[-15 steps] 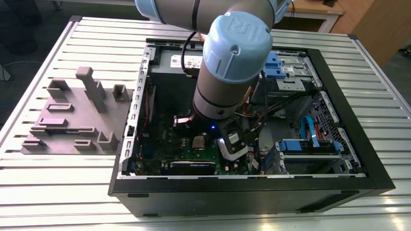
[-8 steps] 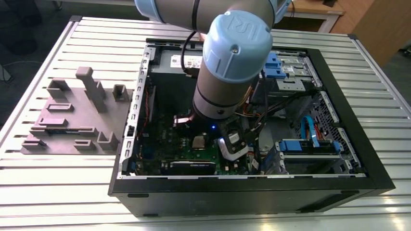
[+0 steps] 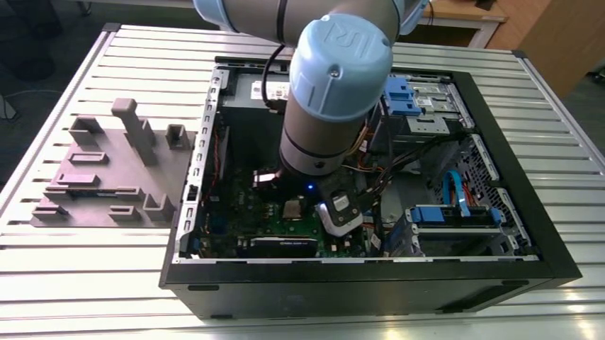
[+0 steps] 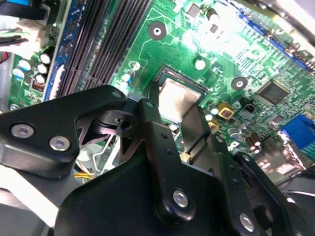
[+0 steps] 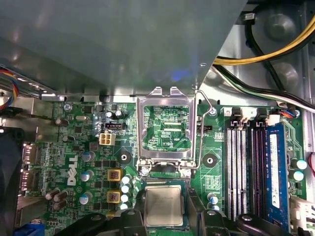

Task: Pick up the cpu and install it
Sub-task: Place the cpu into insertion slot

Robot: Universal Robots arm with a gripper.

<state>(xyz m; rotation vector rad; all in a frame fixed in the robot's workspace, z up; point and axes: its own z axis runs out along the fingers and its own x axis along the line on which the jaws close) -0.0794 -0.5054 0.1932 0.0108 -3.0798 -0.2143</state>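
Silver-topped square cpu [image 5: 165, 205] sitting in socket, black gripper [image 5: 165, 216] fingers straddling it; we're unable to tell clamped or released; misalignment risking bent pins.

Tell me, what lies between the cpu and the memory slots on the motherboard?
In the first wrist view, between the cpu and the memory slots lies green board with a few small capacitors.

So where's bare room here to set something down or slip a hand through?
Bare slatted table borders the grey fixture and the case on the exterior view's left and front. Inside the case it is crowded: arm, cables, drive bays, gripper over the cpu.
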